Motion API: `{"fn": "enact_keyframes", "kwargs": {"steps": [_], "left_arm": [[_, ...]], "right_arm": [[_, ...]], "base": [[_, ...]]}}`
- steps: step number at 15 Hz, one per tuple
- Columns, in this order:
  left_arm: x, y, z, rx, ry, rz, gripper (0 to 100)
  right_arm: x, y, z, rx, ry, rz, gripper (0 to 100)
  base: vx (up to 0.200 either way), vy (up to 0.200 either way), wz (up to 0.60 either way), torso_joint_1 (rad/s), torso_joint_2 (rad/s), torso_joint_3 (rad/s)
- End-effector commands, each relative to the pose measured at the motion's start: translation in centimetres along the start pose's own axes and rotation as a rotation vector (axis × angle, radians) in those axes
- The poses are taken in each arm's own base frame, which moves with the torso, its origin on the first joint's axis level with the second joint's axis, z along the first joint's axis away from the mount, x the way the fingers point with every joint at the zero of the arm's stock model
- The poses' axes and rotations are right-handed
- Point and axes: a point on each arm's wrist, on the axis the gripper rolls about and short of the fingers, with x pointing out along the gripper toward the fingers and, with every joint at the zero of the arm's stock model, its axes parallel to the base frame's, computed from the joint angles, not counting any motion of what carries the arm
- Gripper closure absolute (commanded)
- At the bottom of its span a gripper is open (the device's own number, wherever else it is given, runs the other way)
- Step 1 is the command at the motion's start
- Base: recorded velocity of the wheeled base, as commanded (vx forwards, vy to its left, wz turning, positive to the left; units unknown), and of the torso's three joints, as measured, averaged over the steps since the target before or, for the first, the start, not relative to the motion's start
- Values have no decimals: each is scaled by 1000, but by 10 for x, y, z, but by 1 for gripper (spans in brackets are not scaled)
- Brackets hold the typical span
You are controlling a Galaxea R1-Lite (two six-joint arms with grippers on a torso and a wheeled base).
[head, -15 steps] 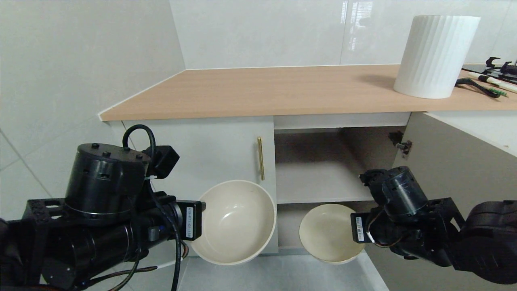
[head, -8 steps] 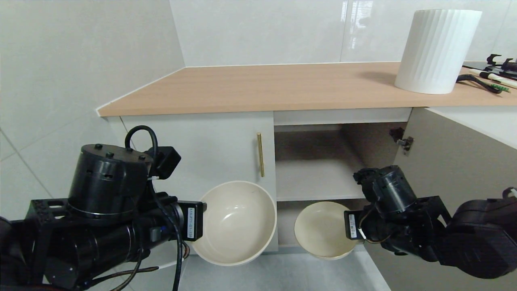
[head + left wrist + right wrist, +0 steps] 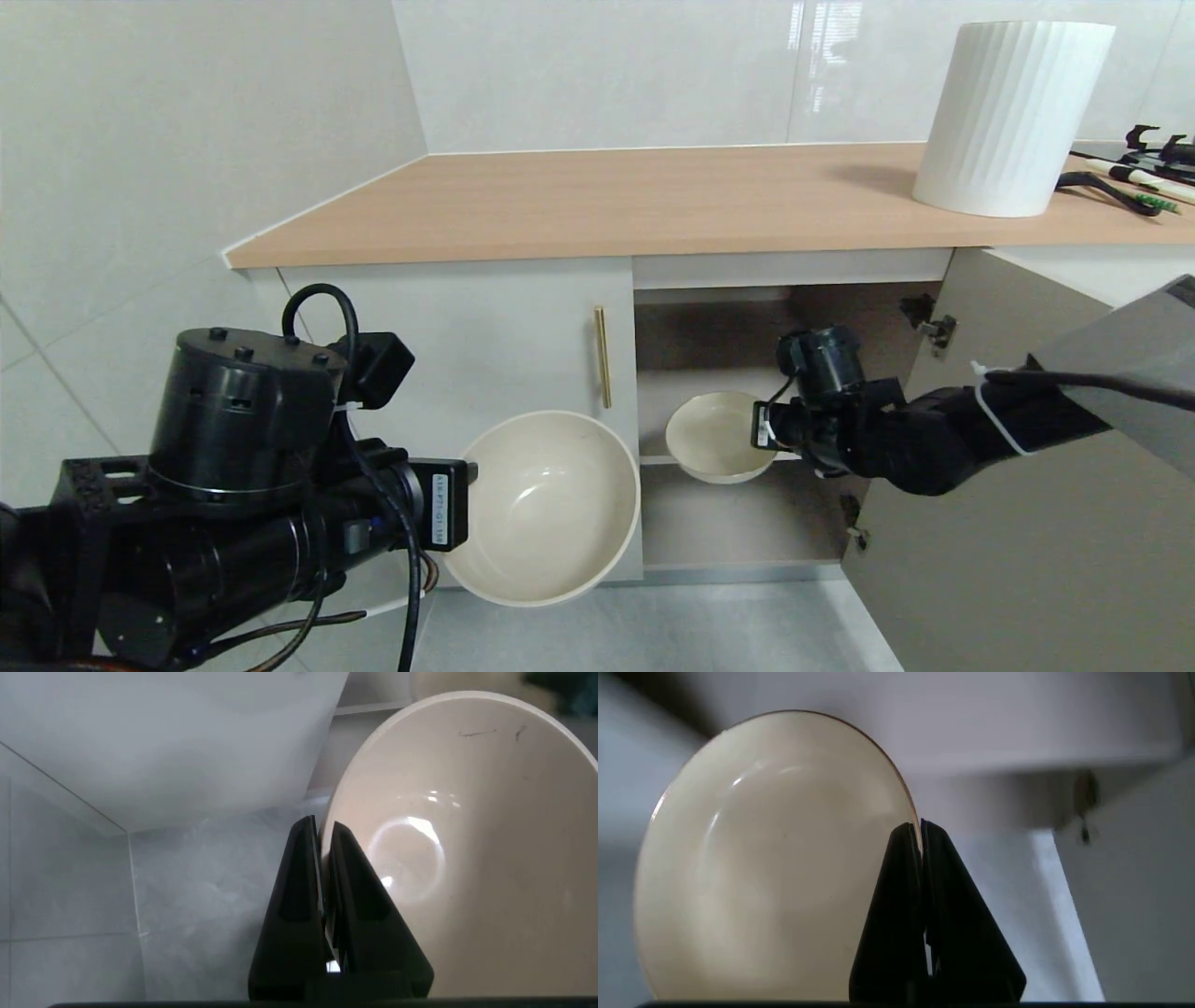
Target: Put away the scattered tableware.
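My left gripper (image 3: 464, 481) is shut on the rim of a large cream bowl (image 3: 546, 509), held in front of the closed left cabinet door. The same gripper (image 3: 323, 849) pinches the bowl (image 3: 467, 840) in the left wrist view. My right gripper (image 3: 761, 431) is shut on the rim of a smaller cream bowl (image 3: 711, 437), held at the front edge of the cabinet's middle shelf (image 3: 672, 458) inside the open compartment. In the right wrist view the gripper (image 3: 922, 849) clamps that bowl (image 3: 766, 849) at its edge.
The right cabinet door (image 3: 1018, 504) stands open beside my right arm. The closed left door has a brass handle (image 3: 602, 359). On the wooden countertop (image 3: 607, 201) stand a white ribbed container (image 3: 1013, 117) and some utensils (image 3: 1125, 182) at the far right.
My right gripper has moved the smaller bowl inward to the middle shelf. The left gripper and its bowl stay put. The camera shifted slightly.
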Motion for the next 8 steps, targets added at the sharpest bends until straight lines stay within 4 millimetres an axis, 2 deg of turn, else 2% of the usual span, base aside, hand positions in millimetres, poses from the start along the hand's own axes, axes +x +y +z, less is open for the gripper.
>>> {"fn": "enact_keyframes", "kwargs": {"steps": [1,6,8], "left_arm": [[1,0,0,1,2,1,100],[3,-1,-2,6,12,5,100],[4,-1,-2,6,14,6,100]], "right_arm": [[58,-15,-2,30,4,-61,100],[110,-44,3,85,-31,-126,100],[127,-47,0,93,-40,-134,100]], "base": [[0,0,0,0,0,0],[0,0,0,0,0,0],[0,0,0,0,0,0]]}}
